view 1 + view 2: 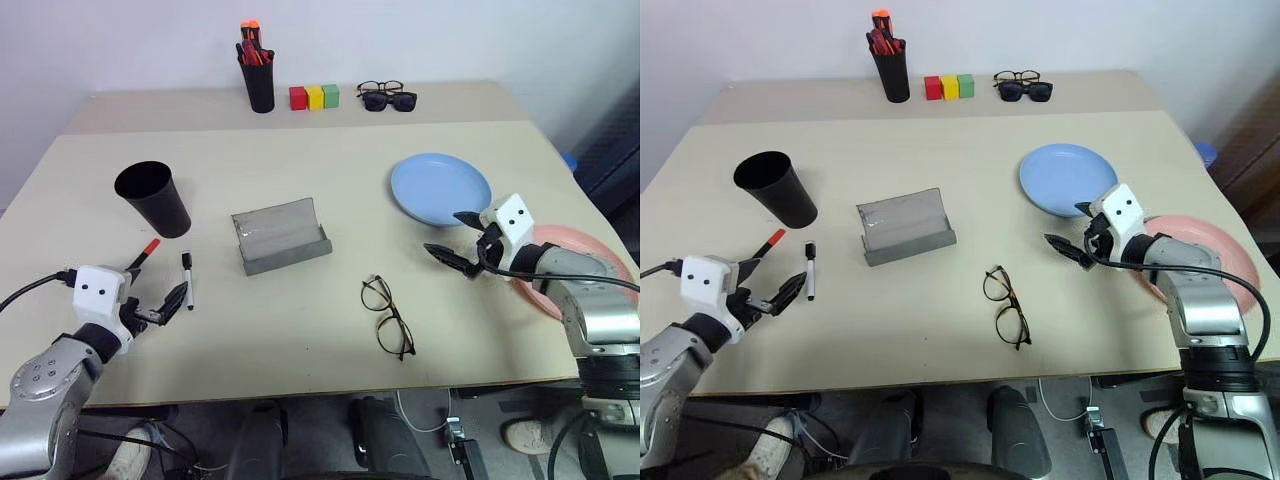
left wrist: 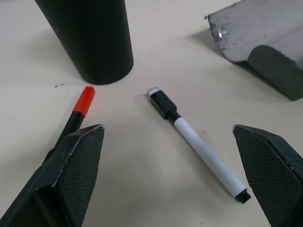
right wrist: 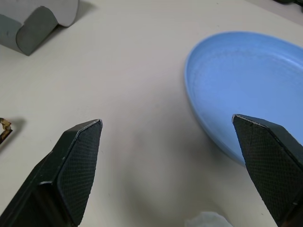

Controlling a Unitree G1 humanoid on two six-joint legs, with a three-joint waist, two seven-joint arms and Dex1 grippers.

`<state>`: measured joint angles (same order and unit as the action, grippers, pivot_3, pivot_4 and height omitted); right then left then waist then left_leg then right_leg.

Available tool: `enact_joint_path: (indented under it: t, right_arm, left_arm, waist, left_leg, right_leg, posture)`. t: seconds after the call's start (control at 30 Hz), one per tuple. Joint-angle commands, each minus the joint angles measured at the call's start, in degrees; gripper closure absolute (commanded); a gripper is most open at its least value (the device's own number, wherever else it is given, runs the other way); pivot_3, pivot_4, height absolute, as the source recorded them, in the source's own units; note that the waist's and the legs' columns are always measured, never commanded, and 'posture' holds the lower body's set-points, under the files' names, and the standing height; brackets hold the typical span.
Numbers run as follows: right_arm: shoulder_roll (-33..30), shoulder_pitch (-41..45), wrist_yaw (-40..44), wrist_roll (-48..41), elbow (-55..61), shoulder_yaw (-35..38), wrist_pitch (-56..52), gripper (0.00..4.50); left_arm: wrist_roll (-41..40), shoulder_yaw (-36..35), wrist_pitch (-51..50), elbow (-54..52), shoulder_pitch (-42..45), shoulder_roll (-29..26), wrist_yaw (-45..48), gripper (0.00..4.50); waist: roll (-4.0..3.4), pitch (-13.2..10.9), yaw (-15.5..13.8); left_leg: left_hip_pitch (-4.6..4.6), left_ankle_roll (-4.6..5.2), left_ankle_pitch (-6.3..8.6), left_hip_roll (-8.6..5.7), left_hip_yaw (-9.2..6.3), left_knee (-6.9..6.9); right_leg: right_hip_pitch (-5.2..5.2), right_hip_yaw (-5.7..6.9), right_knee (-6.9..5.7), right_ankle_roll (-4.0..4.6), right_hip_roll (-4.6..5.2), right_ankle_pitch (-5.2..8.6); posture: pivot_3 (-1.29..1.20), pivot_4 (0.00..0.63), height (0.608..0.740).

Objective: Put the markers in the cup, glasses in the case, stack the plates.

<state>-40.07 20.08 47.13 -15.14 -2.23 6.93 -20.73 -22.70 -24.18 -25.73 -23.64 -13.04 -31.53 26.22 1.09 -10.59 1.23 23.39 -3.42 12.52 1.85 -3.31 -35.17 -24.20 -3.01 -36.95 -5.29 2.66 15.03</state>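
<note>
The left gripper [image 1: 165, 306] hovers over the table [image 1: 300, 330] with its fingers spread wide and nothing between them. Just ahead of it lie the two markers: the white marker [image 2: 196, 143] sits between the finger lines, slanted, its capped end toward the cup; the red marker [image 2: 78, 111] lies by the outer finger, partly hidden under it, its red end almost at the cup's foot. The cup [image 1: 153, 198] stands upright a little beyond the markers, mouth up. Ahead and to the inner side of this gripper is the case [image 1: 280, 236], open, lid raised, lining facing the robot.

The right gripper [image 1: 455, 240] is also spread wide, holding nothing, pointing inward across the table. The blue plate [image 1: 440, 188] lies just beyond it, its near rim close by the outer finger in the right wrist view. The pink plate [image 1: 590, 250] sits behind the gripper, under the forearm, near the table's edge; the two plates lie apart, not stacked. The glasses [image 1: 388, 316] rest on the table to the inner side of the right gripper and nearer the robot, arms folded, well apart from the case.

Far across, at the back of the table, stand a pen cup [image 1: 258, 72], three blocks [image 1: 314, 97] and sunglasses [image 1: 389, 100] with another clear pair touching them
</note>
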Motion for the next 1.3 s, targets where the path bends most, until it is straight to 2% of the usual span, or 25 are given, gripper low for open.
enact_joint_path:
  t: [0.03,0.3,0.5,0.63,0.87,1.13,1.3]
  right_arm:
    - [0.6,2.8,-0.3,0.5,-0.6,-0.5,2.3,0.00]
    - [2.3,3.5,-1.0,1.1,1.3,-2.7,3.1,0.00]
    - [4.6,3.0,-2.3,0.6,5.9,-4.2,1.8,0.00]
    - [6.3,3.8,-2.0,1.2,6.0,-6.5,1.9,0.00]
    - [9.4,5.3,-3.1,0.5,8.7,-9.0,0.2,0.00]
    - [12.0,4.6,-3.6,-0.6,12.7,-10.3,-1.5,0.00]
    - [15.0,6.7,-3.8,0.8,11.6,-13.7,-0.2,0.00]
  left_arm:
    - [-0.1,-1.2,0.7,-1.9,0.3,0.0,-0.5,0.04]
    - [2.4,0.7,1.3,-0.9,2.2,0.2,-2.5,0.04]
    - [4.9,2.4,-0.1,-0.7,5.3,2.5,-7.0,0.04]
    - [3.4,1.7,-4.1,-3.8,6.3,4.7,-10.5,0.04]
    - [4.9,4.1,-15.1,-5.3,9.6,5.9,-16.8,0.04]
    - [5.7,4.0,-31.5,-5.4,19.1,10.3,-26.5,0.04]
    - [7.6,4.5,-40.7,-5.1,24.4,11.5,-30.6,0.04]
  waist:
    - [0.00,0.0,0.0]
    - [0.00,0.0,-0.1]
    - [0.00,0.0,-0.1]
    - [0.01,0.0,-0.1]
    - [0.01,0.0,-0.1]
    - [0.04,0.0,-0.2]
    - [0.04,0.0,0.2]
  left_leg:
    - [0.00,0.00,0.00,0.00,0.00,0.00]
    - [0.00,0.00,0.00,0.00,0.00,0.00]
    - [0.00,0.00,0.00,0.00,-0.01,-0.01]
    - [0.00,0.00,0.00,0.00,-0.02,-0.03]
    - [-0.01,0.00,0.00,0.00,-0.04,-0.04]
    - [0.00,0.00,0.00,-0.02,-0.07,-0.07]
    - [-0.05,-0.01,0.00,-0.01,-0.11,-0.07]
  right_leg:
    - [0.00,0.00,-0.01,0.00,-0.01,0.00]
    - [0.01,0.00,-0.01,-0.01,0.00,0.00]
    - [0.01,0.00,-0.05,-0.23,-0.01,-0.13]
    - [0.01,0.01,-0.07,-0.24,-0.01,-0.13]
    - [0.01,0.01,-0.13,-0.25,-0.02,-0.14]
    - [0.04,0.03,-0.15,-0.28,-0.02,-0.15]
    - [0.04,0.03,-0.25,-0.31,-0.06,-0.17]
  posture:
    - [0.00,0.150,0.740]
    - [0.00,0.150,0.740]
    - [0.00,0.150,0.740]
    - [0.00,0.150,0.740]
    - [0.00,0.150,0.740]
    - [0.00,0.150,0.740]
    - [0.00,0.150,0.740]
